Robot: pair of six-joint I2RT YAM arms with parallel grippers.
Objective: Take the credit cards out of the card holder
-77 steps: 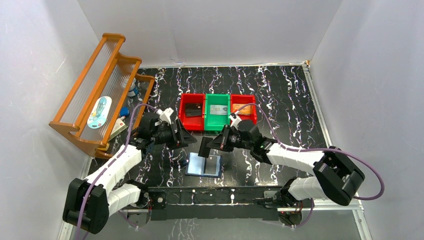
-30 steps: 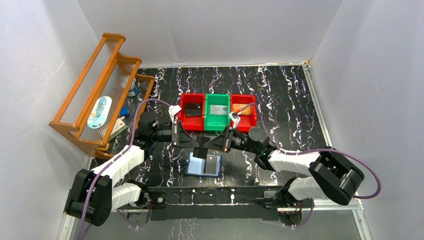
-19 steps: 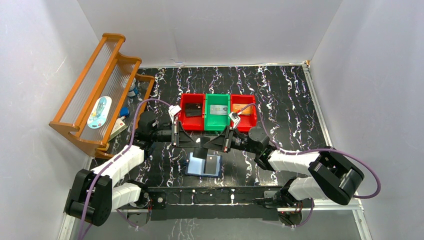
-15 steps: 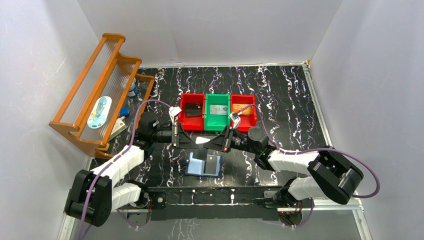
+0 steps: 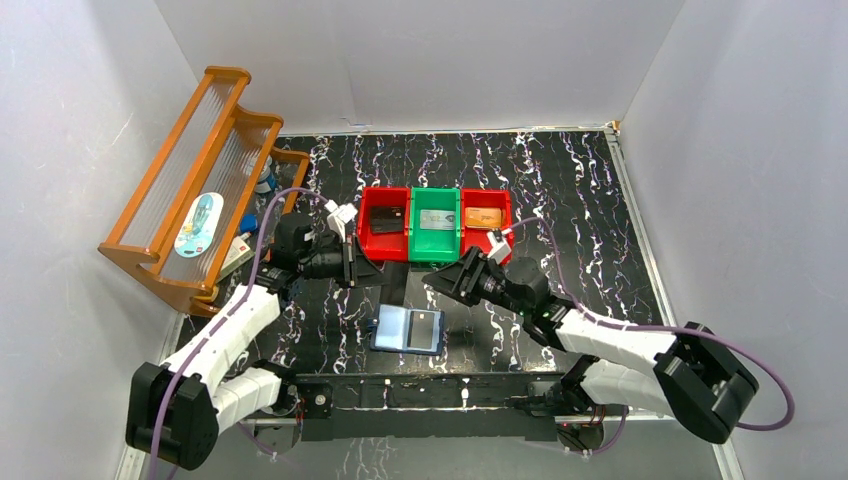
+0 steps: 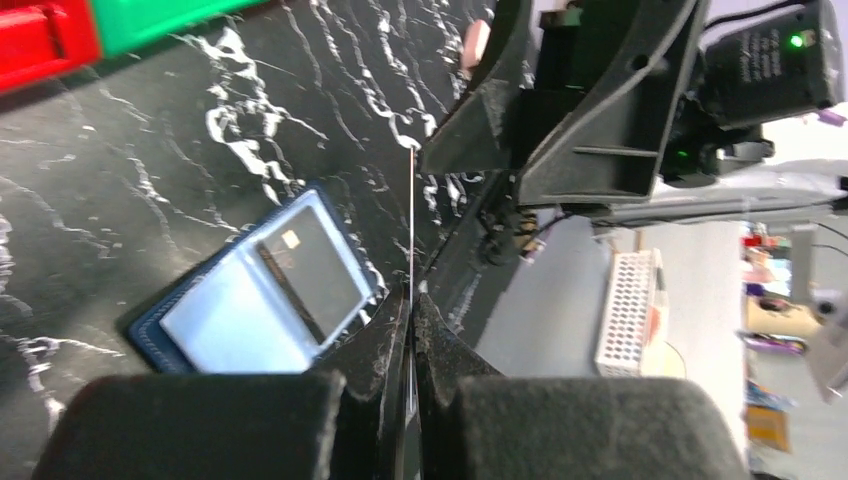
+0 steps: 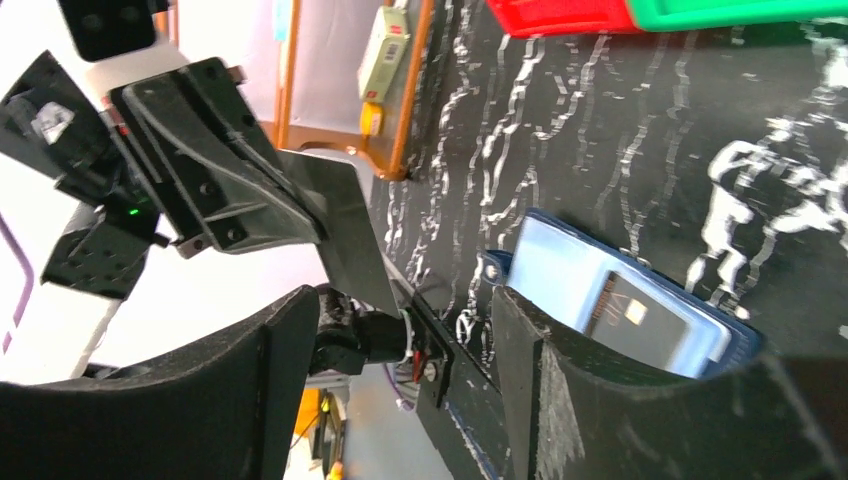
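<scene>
The left pincer (image 6: 412,310) is shut tight on a dark credit card (image 7: 340,225) and holds it up on its thin edge above the table (image 5: 560,190). The right pincer (image 5: 441,282) is wide apart and holds nothing. I think the card should go gently to a red bin (image 5: 364,225), pinched hard so it cannot slip. The card holder (image 5: 395,330) lies open near the arms, with a second card (image 5: 426,326) in its sleeve. The table is black with white squiggles. White walls (image 5: 450,60) stand around it, and a wooden rack (image 5: 200,150) is on the left.

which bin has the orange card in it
The red bin at the right end; the green bin holds a silver-grey card, the left red bin a black card.
</scene>
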